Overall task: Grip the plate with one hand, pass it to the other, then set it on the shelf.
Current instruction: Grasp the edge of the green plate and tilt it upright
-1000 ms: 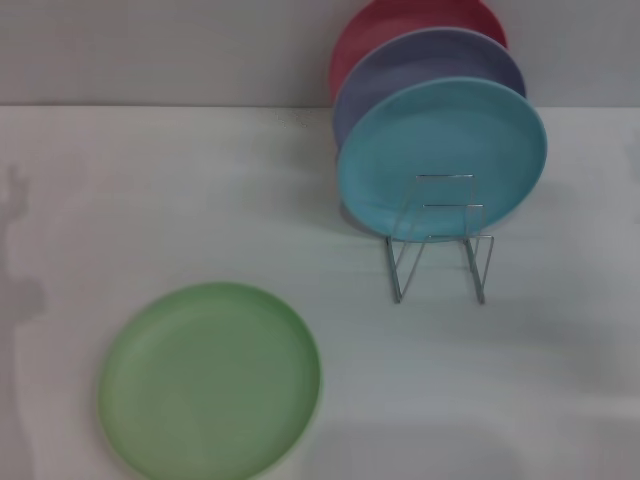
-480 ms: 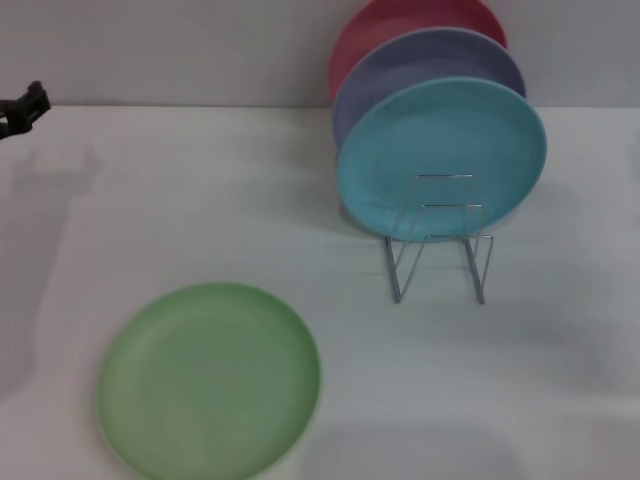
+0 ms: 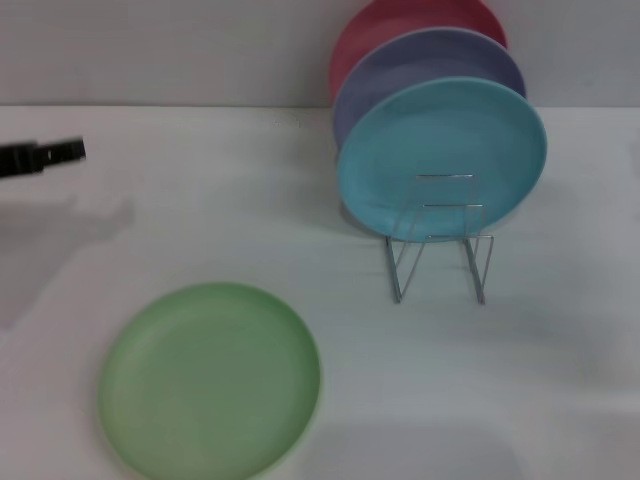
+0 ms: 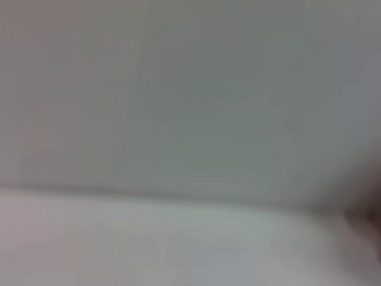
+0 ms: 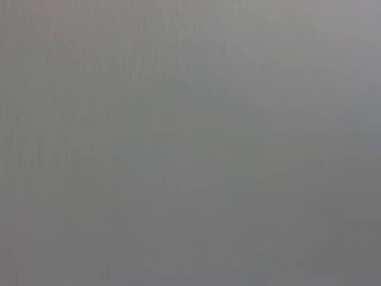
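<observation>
The light green plate (image 3: 210, 378) lies flat on the white table at the front left in the head view. My left gripper (image 3: 60, 153) enters from the left edge, black, well behind and above the plate, apart from it. The silver wire shelf (image 3: 440, 238) stands at the right middle. The right gripper is out of view. The wrist views show only blank grey surfaces.
Three plates stand upright in the shelf: a turquoise plate (image 3: 440, 155) in front, a lavender plate (image 3: 420, 65) behind it, a red plate (image 3: 400, 25) at the back. A wall runs along the table's far edge.
My left gripper has come in from the left edge and moved right and lower over the table. The plates and shelf have not moved.
</observation>
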Tool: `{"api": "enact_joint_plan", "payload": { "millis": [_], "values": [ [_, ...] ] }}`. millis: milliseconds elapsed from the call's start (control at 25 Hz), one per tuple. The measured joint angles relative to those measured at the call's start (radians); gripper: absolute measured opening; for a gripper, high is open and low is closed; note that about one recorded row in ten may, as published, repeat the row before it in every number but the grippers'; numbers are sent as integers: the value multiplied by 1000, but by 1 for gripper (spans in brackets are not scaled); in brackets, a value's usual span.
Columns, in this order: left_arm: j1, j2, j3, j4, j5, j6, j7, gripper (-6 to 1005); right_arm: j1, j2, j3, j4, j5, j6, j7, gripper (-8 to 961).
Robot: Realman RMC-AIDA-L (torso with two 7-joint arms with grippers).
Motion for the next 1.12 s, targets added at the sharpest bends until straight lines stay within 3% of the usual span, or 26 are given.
{"api": "enact_joint_plan", "payload": {
  "millis": [240,400,440,640,880,960,1120],
  "values": [
    [-6,-14,-5,-184,257,-333,-191,804,6,-2,0,0,2,0,0,803],
    [-10,-16,0,-245,291,-465,-222,803,16,-9,1,-2,6,9,0,803],
    [-13,-17,2,-278,293,-556,-241,803,17,-11,1,-2,7,9,0,803],
    [-13,-18,27,-300,301,-639,-302,802,23,-19,23,-1,8,9,0,802],
    [-21,-19,114,-268,353,-649,-434,801,37,-53,38,-1,8,10,9,800],
    [-44,-19,181,-253,426,-658,-531,800,40,-60,39,0,7,10,9,801],
    [-63,-20,233,-247,458,-666,-587,800,41,-69,39,0,3,8,6,801]
  ]
}}
